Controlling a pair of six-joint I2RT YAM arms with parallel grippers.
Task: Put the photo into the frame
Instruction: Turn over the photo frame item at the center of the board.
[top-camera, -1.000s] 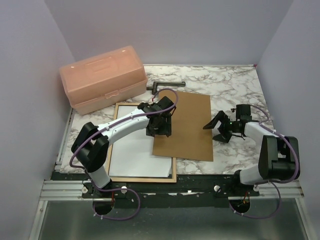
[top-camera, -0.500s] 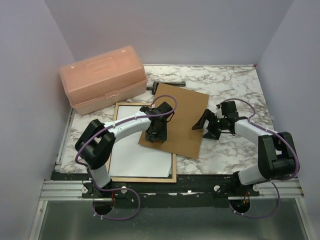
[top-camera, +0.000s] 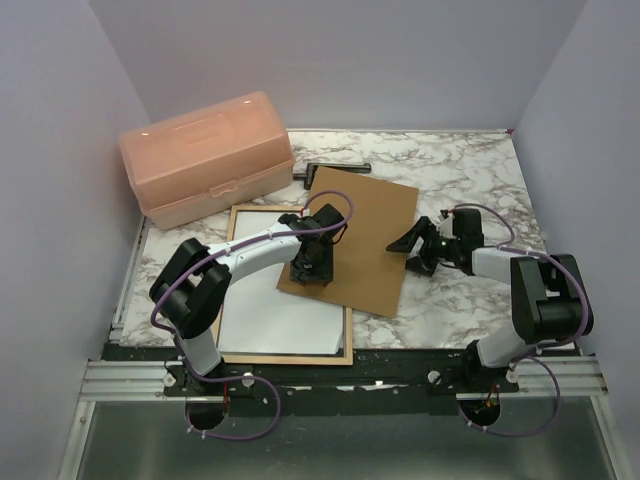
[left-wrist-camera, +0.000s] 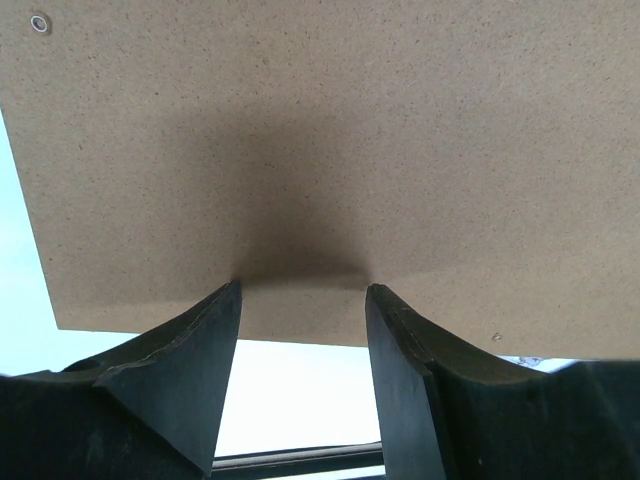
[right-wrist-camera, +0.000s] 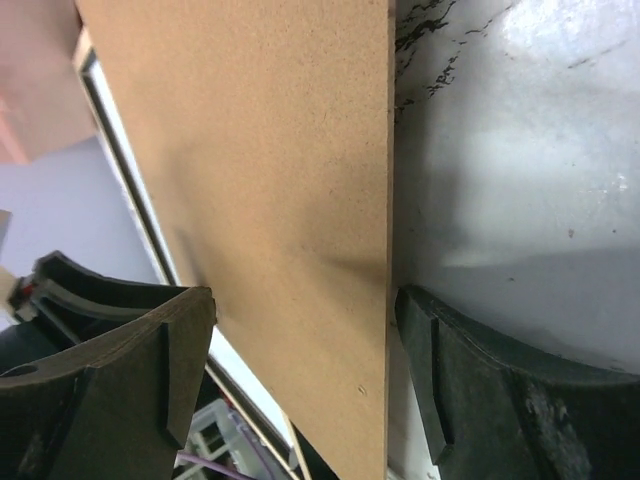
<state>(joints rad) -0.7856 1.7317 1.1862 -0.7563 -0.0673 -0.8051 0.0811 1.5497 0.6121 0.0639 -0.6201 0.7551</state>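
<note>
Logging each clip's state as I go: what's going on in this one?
Both arms are at the brown backing board, which lies askew on the marble table, its near-left corner overlapping the frame. The left pincer, open, is down on that corner. The right pincer, open, straddles the board's right edge. The frame lies flat with a white sheet in it, apparently the photo face down. The board is not yet seated.

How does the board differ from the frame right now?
The board is plain brown; the frame is a thin tan rim around a white sheet. The board lies skewed, the frame straight. The left gripper and right gripper are at the board's edges, not the frame's. Both are flat rectangles; the board overlaps the frame's right side.
</note>
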